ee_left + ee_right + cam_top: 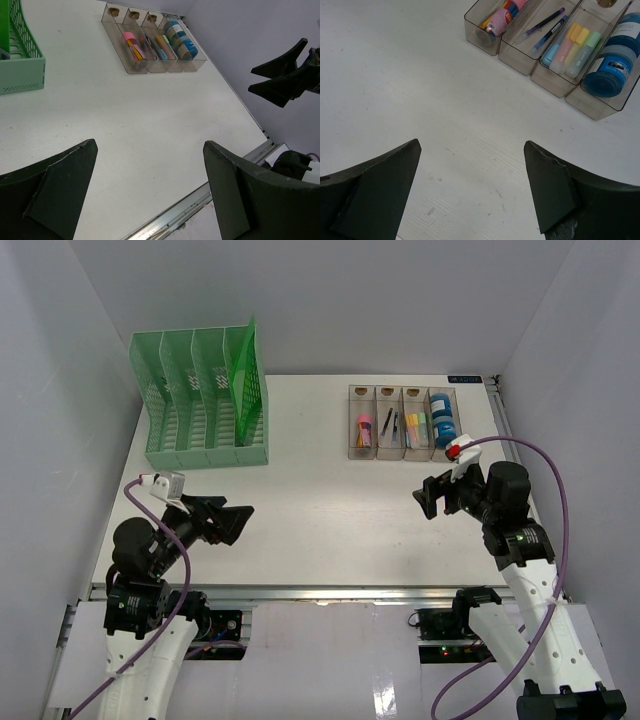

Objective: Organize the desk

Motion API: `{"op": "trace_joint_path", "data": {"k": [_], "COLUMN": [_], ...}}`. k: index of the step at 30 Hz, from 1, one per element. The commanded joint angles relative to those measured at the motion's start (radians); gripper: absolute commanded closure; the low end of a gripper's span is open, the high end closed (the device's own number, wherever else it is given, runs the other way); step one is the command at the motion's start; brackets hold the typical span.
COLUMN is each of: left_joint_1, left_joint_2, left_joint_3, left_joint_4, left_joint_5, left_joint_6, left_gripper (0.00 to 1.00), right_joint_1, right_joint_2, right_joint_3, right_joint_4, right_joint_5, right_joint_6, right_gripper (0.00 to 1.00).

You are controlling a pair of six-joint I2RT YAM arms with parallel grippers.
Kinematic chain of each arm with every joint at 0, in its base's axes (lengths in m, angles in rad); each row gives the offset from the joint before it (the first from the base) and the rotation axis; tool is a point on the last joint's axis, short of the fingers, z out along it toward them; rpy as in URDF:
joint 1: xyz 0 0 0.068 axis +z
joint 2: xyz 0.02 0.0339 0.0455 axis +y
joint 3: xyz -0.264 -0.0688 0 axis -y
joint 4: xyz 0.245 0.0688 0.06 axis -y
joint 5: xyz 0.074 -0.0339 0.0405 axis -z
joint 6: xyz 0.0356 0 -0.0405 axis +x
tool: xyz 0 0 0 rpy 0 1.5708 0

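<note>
From above, found the desk (320,510) filling mid-frame, green file rack (200,410) upper left, clear tray (350,422) upper right; left gripper (243,524) lower left, right gripper (424,503) mid-right, both spread wide, empty. From left wrist, saw clear tray top centre. From right wrist, upper right.

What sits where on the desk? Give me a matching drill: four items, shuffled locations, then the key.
Items:
1. green file rack
2. blue rolls
3. pastel highlighters
4. pens

Places, as seen from the top view:
A. clear tray, second compartment from the left
B. far left part of the desk
C. clear tray, rightmost compartment
D. clear tray, third compartment from the left

Pairs: 1-B, 2-C, 3-D, 4-A
</note>
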Motion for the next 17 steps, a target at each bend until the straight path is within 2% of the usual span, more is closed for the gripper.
{"op": "trace_joint_path", "data": {"k": [1,17], "left_joint_1": [0.002,0.002], "left_joint_2": [-0.012,-0.014], "left_joint_3": [0.022,0.034], "left_joint_4": [-0.016,-0.017], "left_joint_5": [0.001,-0.004], "left_joint_6": [-0.010,-0.024], "left_gripper": [0.02,0.02], "right_joint_1": [-0.005,-0.003], "right_joint_2": [-0.015,-0.029], "right_joint_3": [0.007,-0.001], "right_joint_4": [0.044,0.060], "right_joint_5": [-0.008,0.027], "right_joint_6": [0.006,0.004], "right_gripper": [0.10,0.10]}}
